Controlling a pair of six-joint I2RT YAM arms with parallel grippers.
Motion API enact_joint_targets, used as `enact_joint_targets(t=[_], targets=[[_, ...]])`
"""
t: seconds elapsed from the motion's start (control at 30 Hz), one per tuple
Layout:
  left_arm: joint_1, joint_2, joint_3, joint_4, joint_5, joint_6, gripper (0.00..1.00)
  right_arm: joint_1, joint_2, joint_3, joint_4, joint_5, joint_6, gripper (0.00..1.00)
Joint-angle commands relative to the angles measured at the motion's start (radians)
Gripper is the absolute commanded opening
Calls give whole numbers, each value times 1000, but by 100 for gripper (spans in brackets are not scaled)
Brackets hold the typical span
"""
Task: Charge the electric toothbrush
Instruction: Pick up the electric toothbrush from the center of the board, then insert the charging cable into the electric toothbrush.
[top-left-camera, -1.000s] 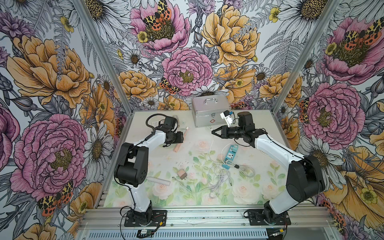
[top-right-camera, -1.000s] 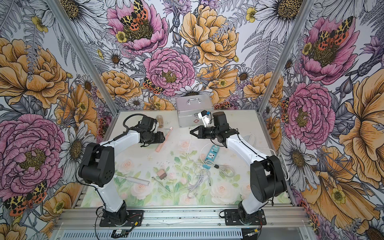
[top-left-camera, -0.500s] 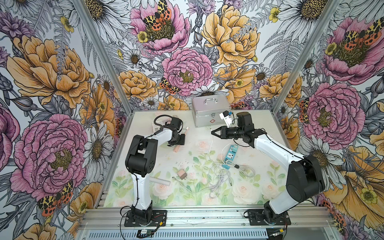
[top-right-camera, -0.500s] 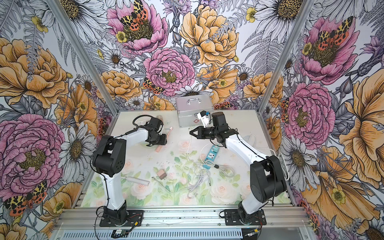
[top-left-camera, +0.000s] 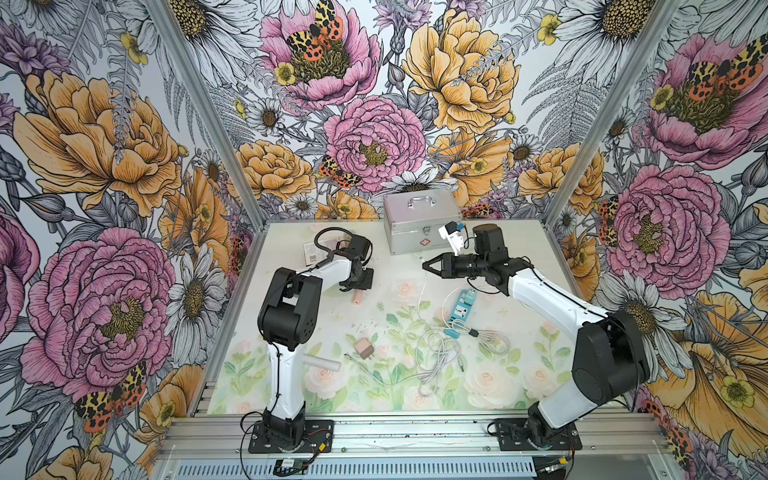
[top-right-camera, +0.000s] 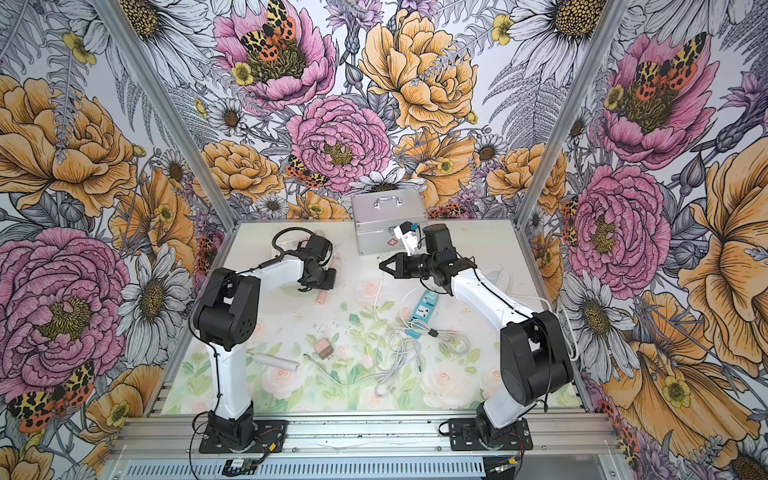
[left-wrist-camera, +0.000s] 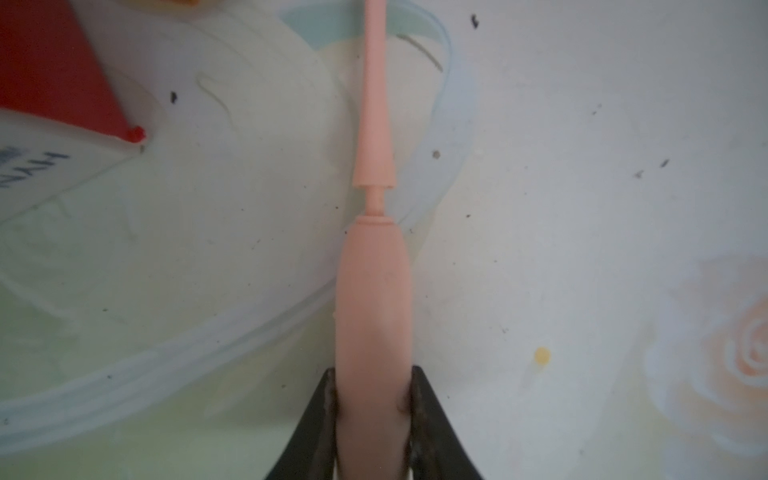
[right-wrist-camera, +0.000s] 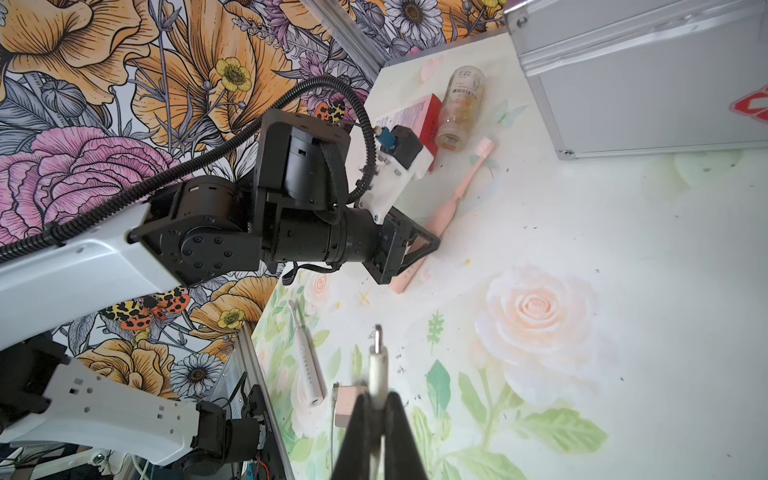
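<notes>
Item: pink toothbrush (left-wrist-camera: 372, 291), lying flat on the counter (top-left-camera: 519, 257) toward its back left, bristle end near a bottle (right-wrist-camera: 459, 108) and a red-and-white box (right-wrist-camera: 415, 114). Left claw (left-wrist-camera: 372, 378): pinching the thick lower handle, one jaw pressed to each side. Right claw (right-wrist-camera: 377, 397): pressed together on a white plug (right-wrist-camera: 377, 357), metal tip protruding, held above the counter. Its cable (top-left-camera: 422, 286) trails down toward a loose tangle beside a blue power strip (top-left-camera: 461, 307). Also listed: white toothbrush (top-left-camera: 322, 364) and pink adapter (top-left-camera: 363, 348), near the front, untouched. Hazards, as judged: the handle is smooth, round and tapered, so it may roll or slip from the pinch on lifting. Its base pokes out only a little past the left claw, so a port there leaves scant room. A skewed push could bend the tip or shove the brush loose. The trailing cable may snag in its own loops and tug the strip, or pull the plug from the claw. Whether the cable's far end is joined to anything cannot be told. Containers: metal case (top-left-camera: 422, 226), at the back, shut, contents hidden; bottle, on its side, pale amber contents, kind unclear; box, contents not visible.
</notes>
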Motion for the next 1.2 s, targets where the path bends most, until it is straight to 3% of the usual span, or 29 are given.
enact_joint_targets(t=[0.0, 0.27, 0.43, 0.5, 0.6, 0.83, 0.93, 1.17], targets=[[-12, 9, 21, -8, 2, 8, 21, 5, -5, 8, -7, 6, -24, 0], [-70, -215, 49, 17, 80, -219, 11, 18, -35, -6, -4, -47, -22, 0], [-136, -360, 63, 154, 135, -463, 7, 58, -53, 0, 17, -65, 9, 0], [-147, -423, 25, 264, 167, -565, 5, 65, -60, -20, 110, -102, 79, 0], [-154, -507, -32, 409, 204, -643, 3, 57, -82, -104, 390, -158, 261, 0], [-133, -558, -100, 630, 349, -795, 1, 55, -111, -121, 621, -180, 411, 0], [-135, -577, -112, 645, 327, -803, 0, 61, -112, -138, 763, -183, 508, 0], [-104, -606, -205, 807, 322, -936, 0, 82, -106, -160, 804, -175, 531, 0]])
